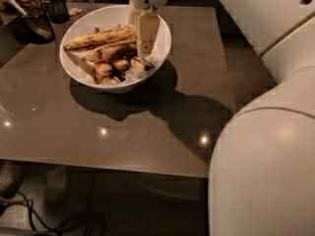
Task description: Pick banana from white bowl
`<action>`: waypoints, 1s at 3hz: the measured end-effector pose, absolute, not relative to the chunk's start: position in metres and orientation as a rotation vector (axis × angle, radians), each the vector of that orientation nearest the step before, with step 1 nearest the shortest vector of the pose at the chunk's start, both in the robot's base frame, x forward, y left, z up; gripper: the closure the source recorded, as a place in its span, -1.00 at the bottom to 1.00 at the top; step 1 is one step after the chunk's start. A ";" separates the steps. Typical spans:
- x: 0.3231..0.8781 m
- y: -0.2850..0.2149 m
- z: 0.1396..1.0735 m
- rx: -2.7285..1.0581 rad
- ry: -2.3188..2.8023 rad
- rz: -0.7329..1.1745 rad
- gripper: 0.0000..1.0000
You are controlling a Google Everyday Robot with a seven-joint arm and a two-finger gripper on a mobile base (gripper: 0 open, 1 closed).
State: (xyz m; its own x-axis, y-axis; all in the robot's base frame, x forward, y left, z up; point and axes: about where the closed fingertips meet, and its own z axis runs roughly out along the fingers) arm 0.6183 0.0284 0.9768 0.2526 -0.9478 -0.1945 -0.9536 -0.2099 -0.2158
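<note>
The robot's bulky white arm shell (266, 181) looms beside a glossy grey-brown square table (147, 132).
On the table's far side sits a wide, round, glossy white bowl (81, 26). Inside it, the long overripe yellow banana with dark brown patches (110, 51) lies alongside a paler long banana (98, 37), with short stubby bananas (114, 65) in front. The cream-and-white gripper (143, 45) hangs into the bowl's right side, at the patched banana's right end. I cannot tell whether it is clasping the fruit.

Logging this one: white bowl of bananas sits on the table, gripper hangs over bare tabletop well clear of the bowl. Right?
Not quite. The camera view shows the gripper reaching down into the white bowl, not over bare tabletop. The bowl does sit on the table.
</note>
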 end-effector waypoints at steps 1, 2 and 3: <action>0.619 0.032 0.972 -2.249 1.763 0.044 -0.30; 0.619 0.037 0.969 -2.263 1.758 0.049 -0.18; 0.620 0.041 0.968 -2.278 1.749 0.045 -0.14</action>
State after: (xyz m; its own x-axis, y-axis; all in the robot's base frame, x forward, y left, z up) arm 0.6202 0.0415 0.9678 0.2712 -0.9444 -0.1861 -0.9526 -0.2356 -0.1923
